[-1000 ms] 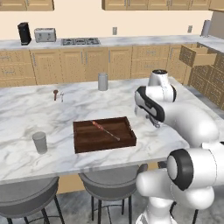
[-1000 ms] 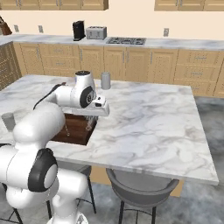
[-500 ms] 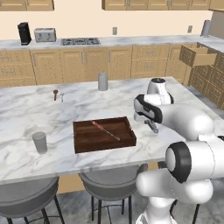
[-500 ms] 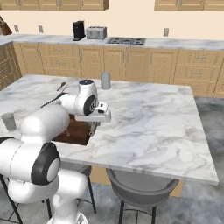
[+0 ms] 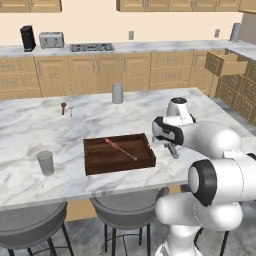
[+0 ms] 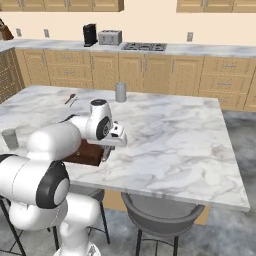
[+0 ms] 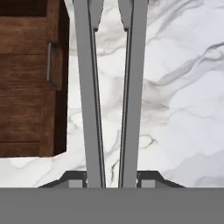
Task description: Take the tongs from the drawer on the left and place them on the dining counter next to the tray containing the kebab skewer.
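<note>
Looking from the left base camera, the arm bends low over the dining counter point(image 5: 60, 125), and the gripper point(image 5: 171, 148) sits just right of the tray point(image 5: 119, 153). The grey tongs point(image 5: 173, 150) poke out beneath the hand, down at the marble; whether they touch it I cannot tell. The kebab skewer point(image 5: 120, 149) lies slantwise inside the tray. A grey cup point(image 5: 45, 162) stands well to the tray's left, a grey canister point(image 5: 117, 93) stands farther back, and a drawer point(image 5: 224, 63) hangs open in the cabinets at the far right.

From the right base camera, the gripper point(image 6: 107, 151) points down at the near right corner of the tray point(image 6: 85, 152), with the tongs point(image 6: 106, 153) a thin grey sliver under it. The canister point(image 6: 120, 92) stands behind, on the same counter point(image 6: 175, 135).

In the hand camera, the claw's two dark finger tips point(image 7: 72, 178) press in on the tongs point(image 7: 111, 87) from either side, gripping them. The two long arms run up the picture over white marble point(image 7: 183, 96), close beside the tray's wall point(image 7: 57, 78), which carries a small metal handle point(image 7: 49, 63).
</note>
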